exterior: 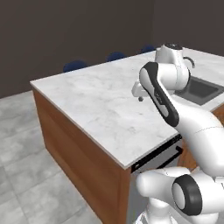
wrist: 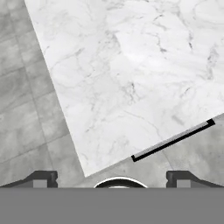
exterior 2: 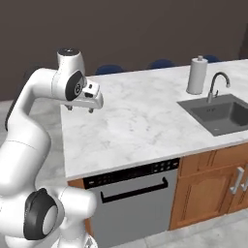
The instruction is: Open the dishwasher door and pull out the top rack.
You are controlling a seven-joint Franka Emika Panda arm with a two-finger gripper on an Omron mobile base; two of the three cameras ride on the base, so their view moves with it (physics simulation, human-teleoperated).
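1 dishwasher door (exterior 2: 133, 206), shut, under bench front edge, nearest the base. Grey front panel w/ 1 long black bar handle (exterior 2: 134, 191) across upper part, black control strip above it along the top edge. In left base view same door (exterior: 151, 164) sits just beyond the arm's lower joints, partly hidden. In hand view the handle (wrist: 173, 141) shows as a thin black bracket just off the bench edge. Top rack: can't see it, door closed.

1 end effector (exterior 2: 80, 109), above the bench's left part, pointing down; door lies below it and toward the base, well apart, no contact. Hand view: the 2 fingertips (wrist: 43, 178) stand far apart at the frame's two sides → jaws wide, holding nothing. Left base view: end effector (exterior: 139, 92) over mid bench.

1 bench (exterior 2: 140, 121), white marble top, brown wood sides. Approx 2 brown cabinet doors (exterior 2: 206, 191) right of dishwasher, w/ light bar pulls.

Farther: 1 dark sink (exterior 2: 220, 114) sunk in bench at right, 1 curved tap (exterior 2: 217, 85) behind it, 1 white paper-towel roll (exterior 2: 197, 75) upright near back edge. 3 blue chair backs (exterior: 116, 56) beyond far edge. Grey tile floor (wrist: 30, 118).
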